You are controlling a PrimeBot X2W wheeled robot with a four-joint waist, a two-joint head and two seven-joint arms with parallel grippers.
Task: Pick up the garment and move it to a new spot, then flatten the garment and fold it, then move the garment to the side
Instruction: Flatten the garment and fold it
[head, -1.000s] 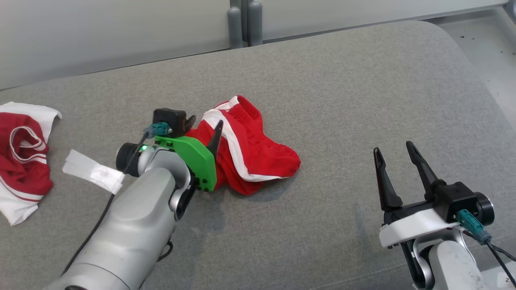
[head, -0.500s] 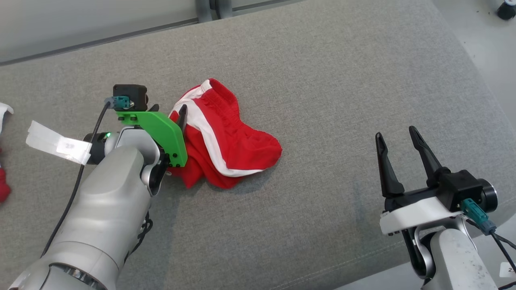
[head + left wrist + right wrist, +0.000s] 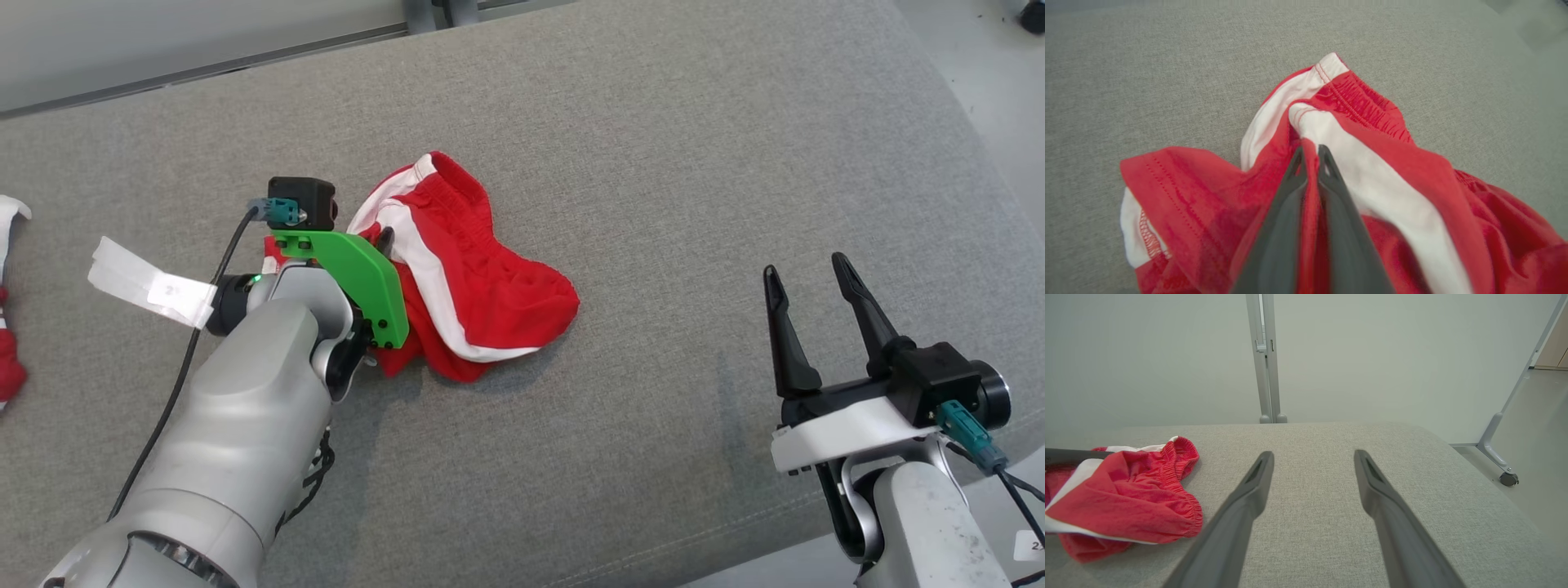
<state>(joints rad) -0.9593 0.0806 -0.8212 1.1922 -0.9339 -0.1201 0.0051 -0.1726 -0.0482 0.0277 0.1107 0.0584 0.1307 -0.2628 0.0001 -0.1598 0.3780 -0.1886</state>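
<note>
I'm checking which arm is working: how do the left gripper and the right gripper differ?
The left gripper has its fingers pinched on a fold of the red and white garment; the right gripper stands wide open, holding nothing. The left gripper is at the garment; the right gripper hovers apart from it, over the grey cushion. The left gripper has a green mount, the right gripper a white mount. Both have long dark fingers.

Garment (image 3: 1392, 204) — partly hidden by the left gripper
</note>
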